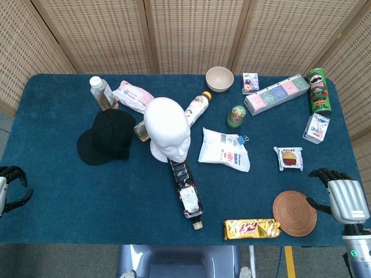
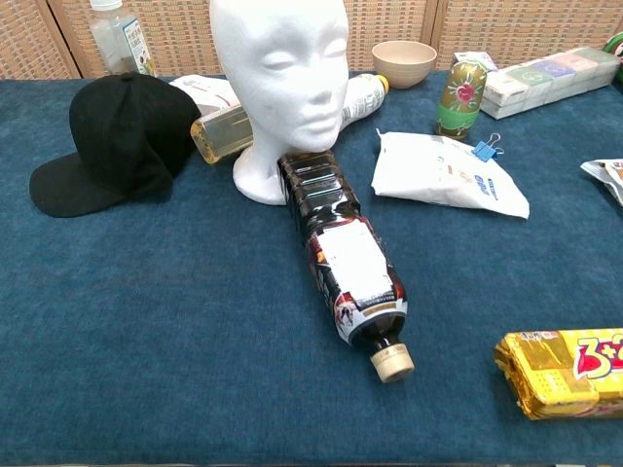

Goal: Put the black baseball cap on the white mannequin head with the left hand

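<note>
Cap (image 1: 106, 136): on desk (image 1: 69, 202), a little left of head (image 1: 167, 126), brim toward the desk's left edge. Left robot hand (image 1: 10, 184): nearer, empty, fingers apart, cap ahead-right. Right robot hand (image 1: 341, 194): empty, spread.

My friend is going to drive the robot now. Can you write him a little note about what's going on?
Left hand: empty, fingers curled loosely, at the table's near left edge. Right hand: empty, fingers apart, at the near right edge beside the woven coaster.
Black baseball cap lies on the table just left of the white mannequin head, which stands upright and bare. A dark bottle lies in front of the head's base.
Done: nothing yet. Left: left hand reaches the cap, picks it up, sets it on the head.
</note>
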### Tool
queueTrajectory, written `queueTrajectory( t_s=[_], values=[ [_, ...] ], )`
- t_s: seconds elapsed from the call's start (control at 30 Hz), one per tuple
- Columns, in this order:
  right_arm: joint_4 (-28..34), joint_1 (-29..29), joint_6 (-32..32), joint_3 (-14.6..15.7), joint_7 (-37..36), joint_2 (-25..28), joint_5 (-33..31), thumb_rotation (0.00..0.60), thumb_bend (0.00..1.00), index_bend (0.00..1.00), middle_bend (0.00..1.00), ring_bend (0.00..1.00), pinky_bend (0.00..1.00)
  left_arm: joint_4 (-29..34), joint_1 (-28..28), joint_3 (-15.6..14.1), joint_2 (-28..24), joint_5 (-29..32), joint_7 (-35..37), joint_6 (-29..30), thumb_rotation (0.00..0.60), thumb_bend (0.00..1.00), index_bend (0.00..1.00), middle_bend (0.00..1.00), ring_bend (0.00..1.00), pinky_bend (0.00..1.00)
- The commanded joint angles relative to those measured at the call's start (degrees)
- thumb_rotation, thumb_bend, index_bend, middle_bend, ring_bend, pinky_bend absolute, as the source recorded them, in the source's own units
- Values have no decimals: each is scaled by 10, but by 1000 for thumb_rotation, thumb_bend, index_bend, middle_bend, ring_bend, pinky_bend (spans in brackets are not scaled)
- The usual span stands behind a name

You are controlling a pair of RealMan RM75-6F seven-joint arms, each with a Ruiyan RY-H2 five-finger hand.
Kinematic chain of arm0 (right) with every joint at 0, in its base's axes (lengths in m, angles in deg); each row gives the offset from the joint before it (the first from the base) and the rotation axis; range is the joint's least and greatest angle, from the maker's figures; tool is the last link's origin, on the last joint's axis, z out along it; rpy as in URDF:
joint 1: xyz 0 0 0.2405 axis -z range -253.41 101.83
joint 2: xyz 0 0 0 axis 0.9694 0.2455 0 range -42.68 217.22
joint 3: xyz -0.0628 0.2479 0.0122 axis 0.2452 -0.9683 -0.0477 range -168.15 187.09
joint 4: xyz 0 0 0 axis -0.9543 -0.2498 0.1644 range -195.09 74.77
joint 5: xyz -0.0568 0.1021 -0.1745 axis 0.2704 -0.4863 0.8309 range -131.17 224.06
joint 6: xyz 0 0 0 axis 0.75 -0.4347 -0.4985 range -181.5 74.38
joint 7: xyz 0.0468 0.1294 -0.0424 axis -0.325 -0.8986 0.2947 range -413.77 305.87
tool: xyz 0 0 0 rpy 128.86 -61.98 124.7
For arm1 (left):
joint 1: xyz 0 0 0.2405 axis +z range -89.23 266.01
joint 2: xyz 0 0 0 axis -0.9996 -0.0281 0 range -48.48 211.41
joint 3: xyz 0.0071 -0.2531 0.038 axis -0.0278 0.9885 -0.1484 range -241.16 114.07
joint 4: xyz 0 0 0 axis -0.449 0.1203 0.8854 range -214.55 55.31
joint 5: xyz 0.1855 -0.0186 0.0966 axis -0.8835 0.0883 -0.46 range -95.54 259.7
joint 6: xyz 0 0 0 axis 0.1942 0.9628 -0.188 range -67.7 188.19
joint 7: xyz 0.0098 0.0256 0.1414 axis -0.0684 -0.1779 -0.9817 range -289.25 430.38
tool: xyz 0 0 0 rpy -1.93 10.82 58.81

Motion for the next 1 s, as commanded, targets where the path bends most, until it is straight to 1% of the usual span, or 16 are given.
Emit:
queueTrajectory(
  t_s=[0.03,0.7,0.87,1.0],
  values=[
    [-1,0,0,0,0,0,-1,600,152,384,407,438,431,0,0,0,1,2,-1,-2,600,257,585,434,336,451],
    [5,7,11,2,-1,7,2,600,152,384,407,438,432,-6,-10,6,-10,2,0,-11,600,256,585,433,336,447],
    [9,9,14,2,2,10,3,600,153,384,407,438,432,-15,-20,9,-14,1,2,-24,600,250,585,434,336,438],
    [12,11,16,4,4,12,3,600,152,384,407,438,433,-40,-42,14,-15,-4,10,-53,600,225,585,434,334,416]
  ],
)
